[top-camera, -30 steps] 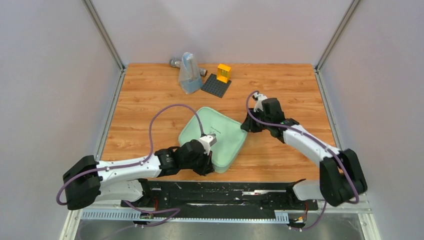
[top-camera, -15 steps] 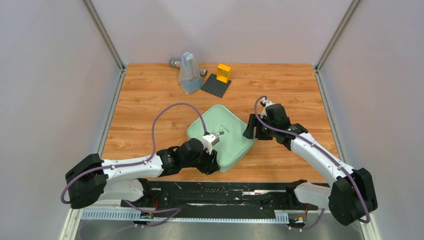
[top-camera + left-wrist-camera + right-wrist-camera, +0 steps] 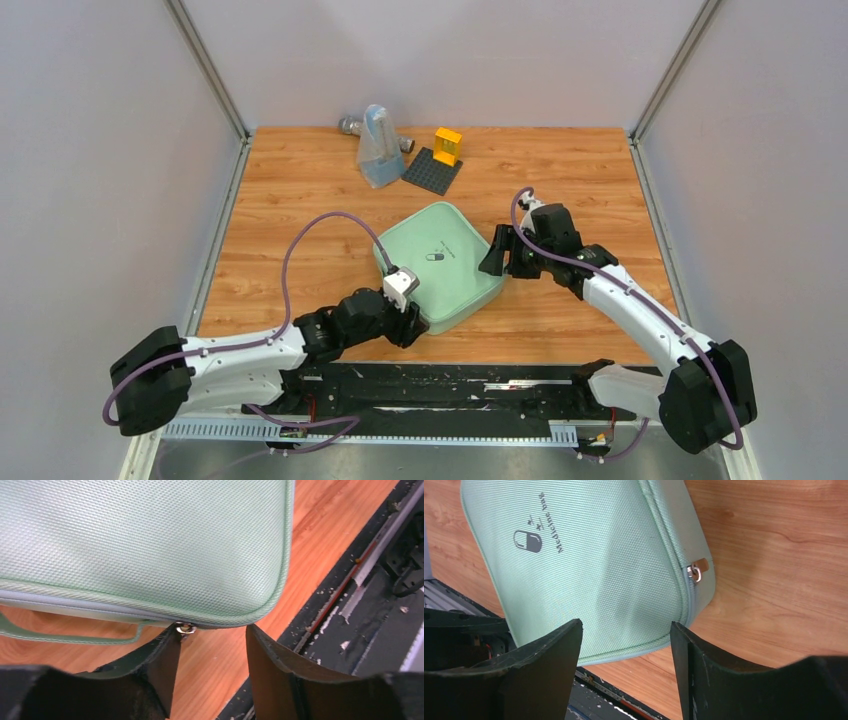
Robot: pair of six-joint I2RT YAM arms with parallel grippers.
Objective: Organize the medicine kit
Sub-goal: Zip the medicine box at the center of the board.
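The medicine kit [image 3: 445, 262], a pale mint-green fabric case with a dark pill logo [image 3: 527, 540], lies shut and flat at the middle of the wooden table. My left gripper [image 3: 415, 322] stands open at its near corner, and nothing is between the fingers. In the left wrist view the kit [image 3: 150, 545] fills the top, and a metal zipper pull [image 3: 185, 628] sits right at the left fingertip of that gripper [image 3: 212, 640]. My right gripper [image 3: 503, 262] is open beside the kit's right corner. Its wrist view shows the kit [image 3: 589, 575] and a second zipper pull [image 3: 694, 573] beyond the gripper [image 3: 624, 630].
At the back of the table stand a translucent bluish pouch [image 3: 377, 148], a grey metal piece [image 3: 349, 125] behind it, and a dark studded baseplate [image 3: 432, 171] carrying a yellow brick [image 3: 447, 145]. A black rail [image 3: 450, 385] runs along the near edge. Grey walls enclose the table.
Both grippers have opened and let go of the kit. The kit has settled flat, shifted slightly back and right, with its logo up. The left gripper moved slightly away from the near edge.
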